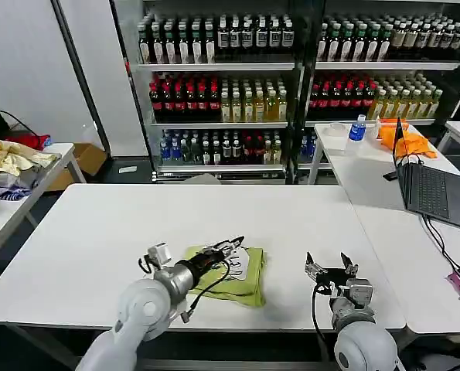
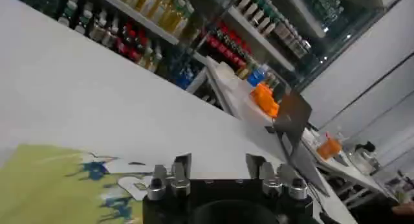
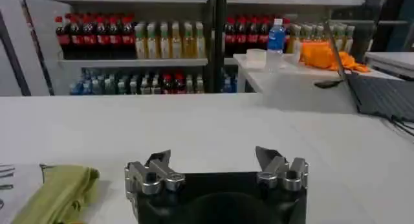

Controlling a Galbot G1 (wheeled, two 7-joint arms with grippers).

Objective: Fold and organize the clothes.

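Head view: T-shirt (image 1: pixel 245 280) half hidden beneath spread left gripper (image 1: pixel 228 251); right gripper (image 1: pixel 331 270) likewise agape.

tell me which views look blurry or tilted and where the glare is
Head view: sharp and level, even light, soft shadow under the T-shirt. Left wrist view: strongly tilted, soft throughout, the shirt's print smeared beside the left tool; bright streaks on the glass at the far side. Right wrist view: level, shelves slightly soft, table washed pale beyond the right tool.
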